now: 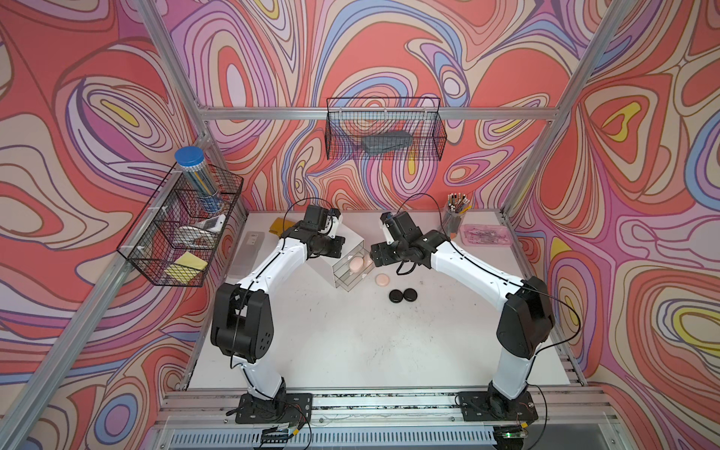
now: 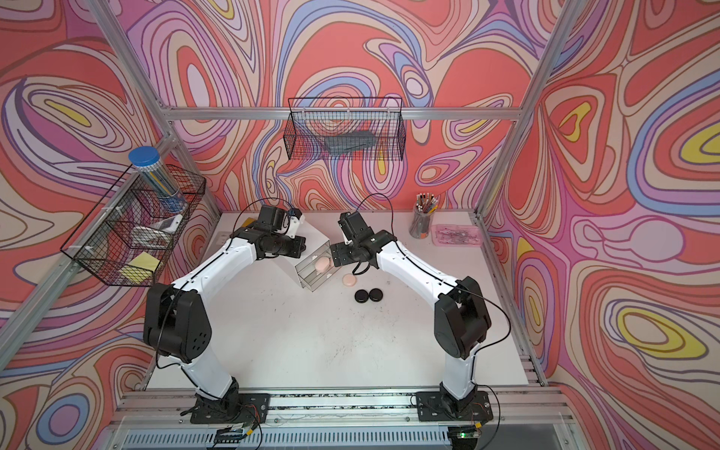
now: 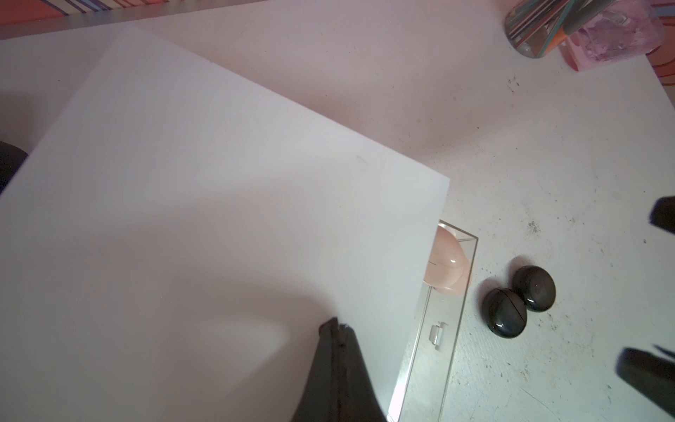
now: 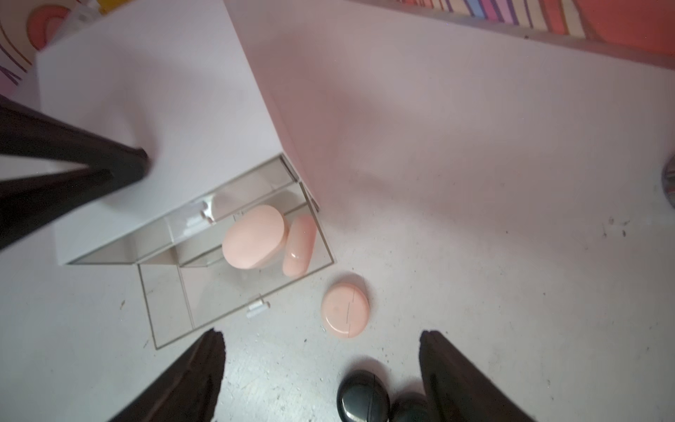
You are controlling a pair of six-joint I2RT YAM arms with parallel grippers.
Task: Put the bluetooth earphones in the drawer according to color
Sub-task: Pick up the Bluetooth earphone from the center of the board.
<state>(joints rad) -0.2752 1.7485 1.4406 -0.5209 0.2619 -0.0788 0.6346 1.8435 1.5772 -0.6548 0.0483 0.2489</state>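
Note:
The drawer (image 1: 325, 267) is a white cube cabinet at the table's middle back. One of its clear drawers (image 4: 233, 292) is pulled out and holds two pale pink earphones (image 4: 254, 237) (image 4: 299, 244). A third pink case (image 1: 381, 279) (image 4: 345, 310) lies on the table just beside that drawer. Two glossy black cases (image 1: 396, 296) (image 1: 409, 294) sit close together nearer the front. My left gripper (image 3: 338, 327) is shut and empty, its tips resting on the cabinet's white top (image 3: 219, 182). Just above the loose pink case hangs my right gripper (image 4: 323, 335), open and holding nothing.
A cup of pencils (image 1: 454, 218) and a shallow pink tray (image 1: 485, 235) stand at the back right. A frosted flat box (image 1: 247, 253) and a yellow item (image 1: 277, 226) lie at the back left. Wire baskets (image 1: 179, 233) (image 1: 385, 128) hang on the walls.

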